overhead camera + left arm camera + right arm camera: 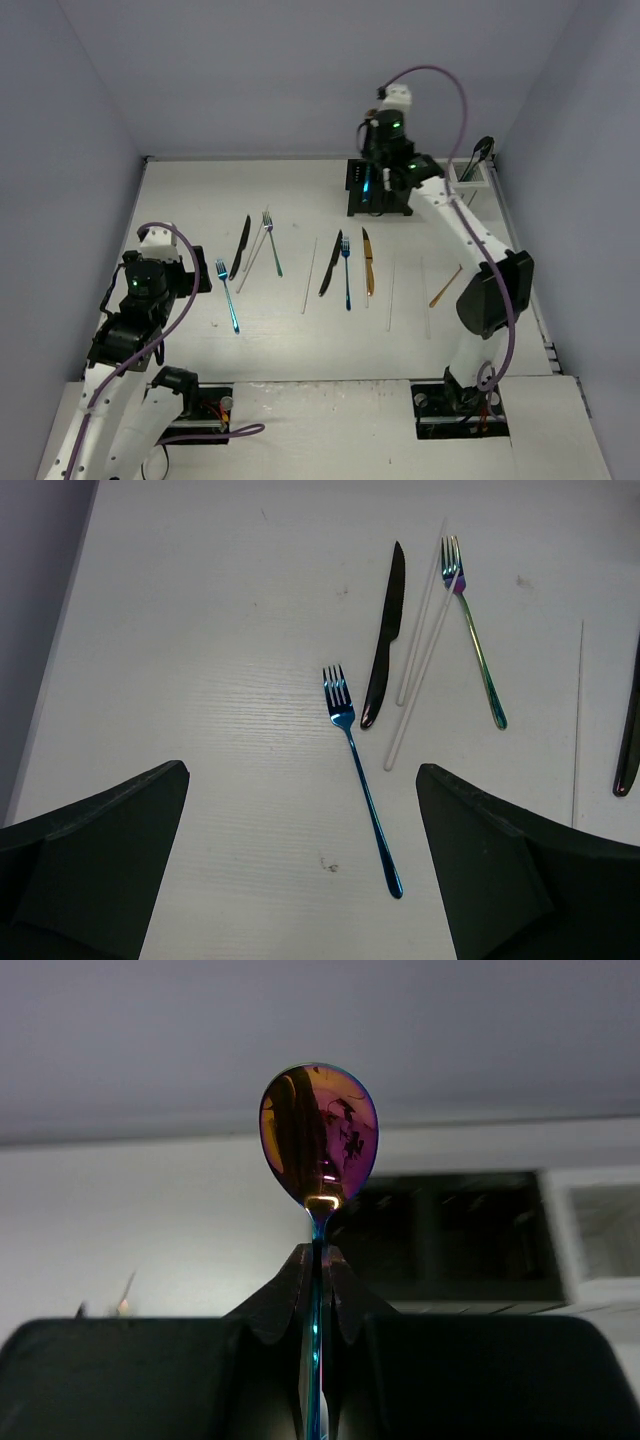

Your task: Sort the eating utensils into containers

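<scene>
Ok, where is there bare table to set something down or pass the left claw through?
Bare: the far-left corner behind the left black knife; the far strip between the iridescent fork and the black caddy; the near strip in front of the left blue fork. Crowded: the middle row, from that fork across to the gold utensil.

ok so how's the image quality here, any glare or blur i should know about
Right wrist: the spoon is sharp, with a bright glint at its neck; the black caddy behind is soft. Left wrist: the blue fork is crisp, the near fingers dark and featureless. Top external: even light, faint shadows.
</scene>
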`<state>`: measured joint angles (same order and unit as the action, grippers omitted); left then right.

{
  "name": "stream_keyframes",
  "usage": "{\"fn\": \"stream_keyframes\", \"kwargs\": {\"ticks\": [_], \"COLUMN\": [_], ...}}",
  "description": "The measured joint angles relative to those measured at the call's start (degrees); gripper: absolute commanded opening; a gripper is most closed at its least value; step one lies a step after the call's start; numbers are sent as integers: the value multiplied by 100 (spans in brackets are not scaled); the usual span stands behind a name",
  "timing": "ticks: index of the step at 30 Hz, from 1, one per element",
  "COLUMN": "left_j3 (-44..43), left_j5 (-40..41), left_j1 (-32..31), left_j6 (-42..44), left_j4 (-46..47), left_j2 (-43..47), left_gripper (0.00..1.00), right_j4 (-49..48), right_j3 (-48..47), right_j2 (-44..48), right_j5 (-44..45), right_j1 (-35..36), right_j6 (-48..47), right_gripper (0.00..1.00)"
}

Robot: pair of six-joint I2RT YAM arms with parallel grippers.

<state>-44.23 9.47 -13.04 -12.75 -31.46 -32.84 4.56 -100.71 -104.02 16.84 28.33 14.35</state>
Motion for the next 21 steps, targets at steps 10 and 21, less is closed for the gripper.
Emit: {"fn": "stream_keyframes", "kwargs": {"ticks": [10,21], "left_j3": [0,0], "left_j5": [0,2], "left_j1": [0,0], "left_j6": [0,7], "left_j4": [-6,12], "left_j2": [-34,-116], "left_gripper": [97,97], "right_j4": [-1088,-2575], "right_j3": [-72,-15], "right_j2": [111,-835], "right_j5": [-423,-751], "right_j1": [-2530,-3332], "right_j6": [-953,-1485], "right_gripper": [0,0]}}
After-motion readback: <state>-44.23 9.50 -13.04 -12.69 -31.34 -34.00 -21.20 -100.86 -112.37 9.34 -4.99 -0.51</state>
